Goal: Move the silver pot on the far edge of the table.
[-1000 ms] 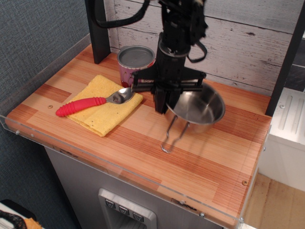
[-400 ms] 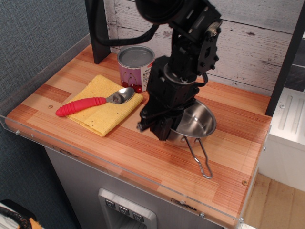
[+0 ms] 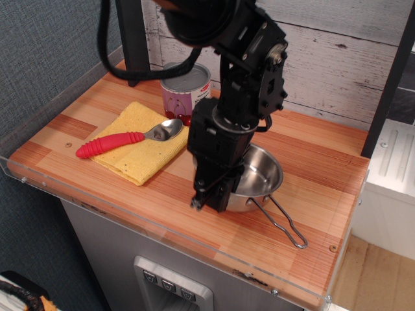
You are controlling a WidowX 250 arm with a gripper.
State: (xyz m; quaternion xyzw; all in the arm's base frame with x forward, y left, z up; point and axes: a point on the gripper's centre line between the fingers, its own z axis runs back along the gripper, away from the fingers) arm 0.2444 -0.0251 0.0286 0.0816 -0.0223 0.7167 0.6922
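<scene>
The silver pot (image 3: 256, 178) sits near the table's (image 3: 324, 227) front edge, its wire handle pointing toward 4 o'clock. It could slip or tip if the hold on the rim is shallow. The claw (image 3: 211, 197) appears closed on the rim at the pot's 8 o'clock side.

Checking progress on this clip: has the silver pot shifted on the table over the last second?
Yes. The silver pot has slid toward the table's near edge, farther from the tin can, and its handle has swung round to point right.
</scene>
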